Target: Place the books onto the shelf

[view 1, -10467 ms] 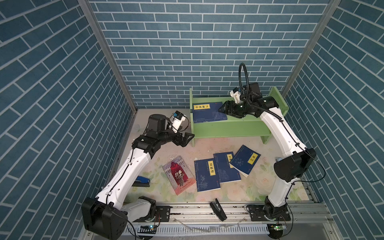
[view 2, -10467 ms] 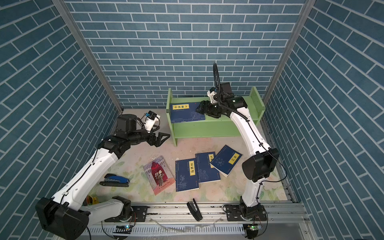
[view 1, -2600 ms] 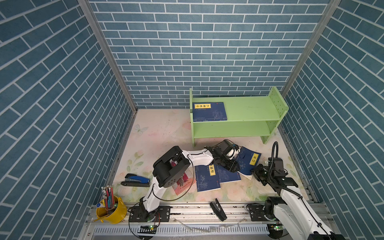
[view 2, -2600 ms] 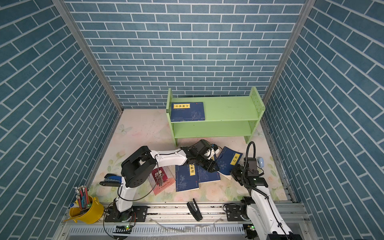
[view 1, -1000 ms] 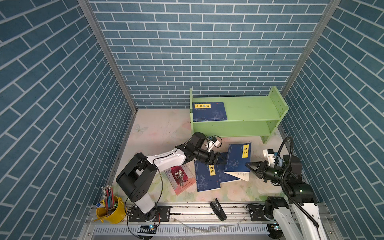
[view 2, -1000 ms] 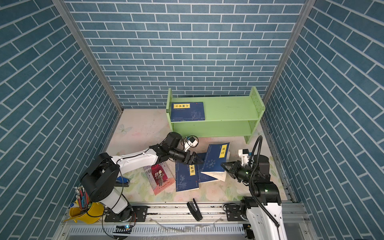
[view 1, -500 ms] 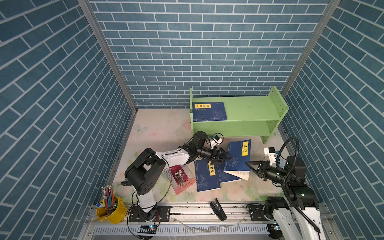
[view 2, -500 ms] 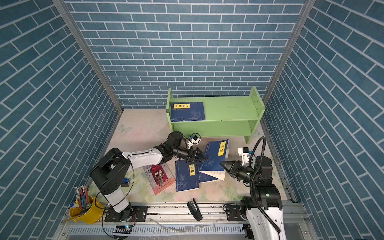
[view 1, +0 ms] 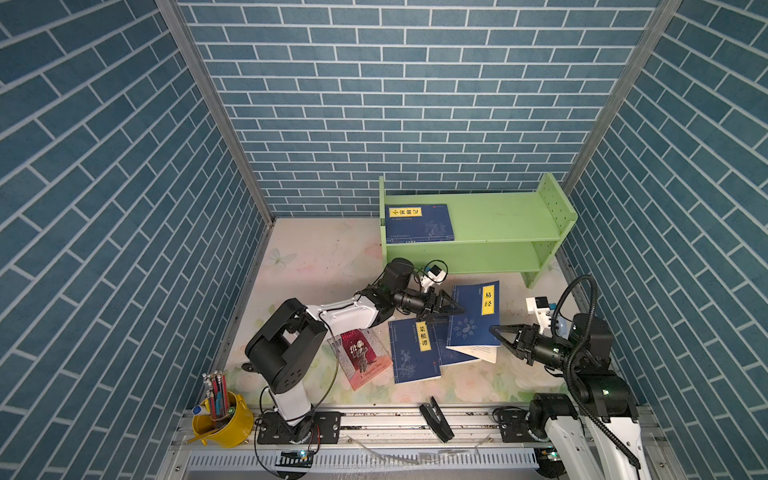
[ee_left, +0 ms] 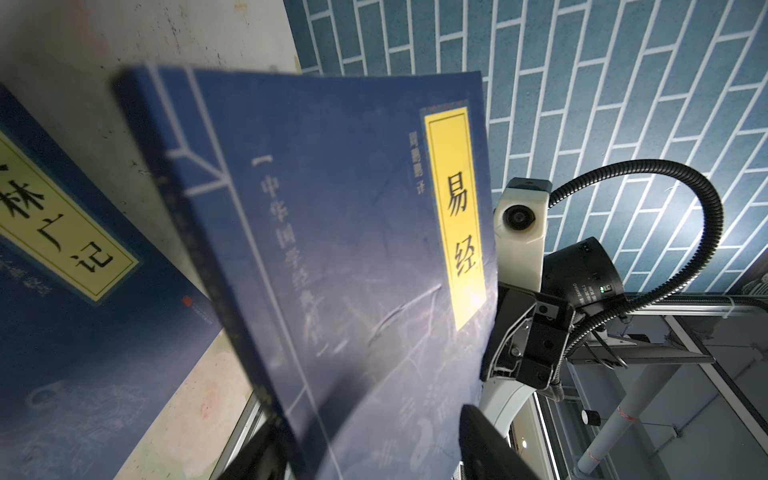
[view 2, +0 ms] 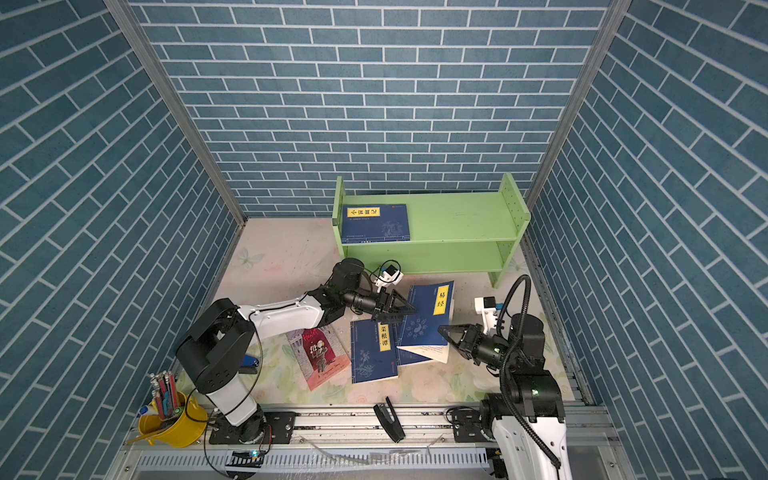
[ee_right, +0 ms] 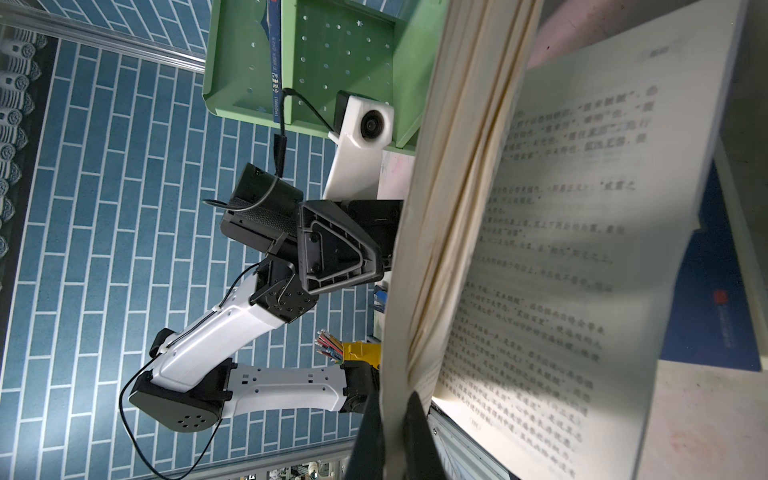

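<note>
A dark blue book [view 1: 473, 316] [view 2: 428, 316] with a yellow label hangs tilted above the table. My right gripper [view 1: 494, 330] [ee_right: 395, 432] is shut on its page edge, and some loose pages [ee_right: 561, 249] sag open below. My left gripper [view 1: 455, 316] [ee_left: 374, 453] is open, with one finger on each side of the book's spine edge. On the table lie a blue book [view 1: 411, 353], another half hidden under it [view 1: 457, 359], and a red-and-grey one [view 1: 363, 359]. One blue book [view 1: 417, 224] lies on the top tier of the green shelf [view 1: 498, 220] [view 2: 457, 220].
A yellow cup of pens [view 1: 220, 415] stands at the front left. A blue stapler [view 2: 249, 361] peeks out behind the left arm's base. A black clip-like object [view 1: 436, 424] lies on the front rail. Brick walls close in the back and both sides.
My left gripper has reached right onto the raised book's spine edge and its jaws have narrowed. The right gripper now holds the book raised; it has come down from the shelf and closed.
</note>
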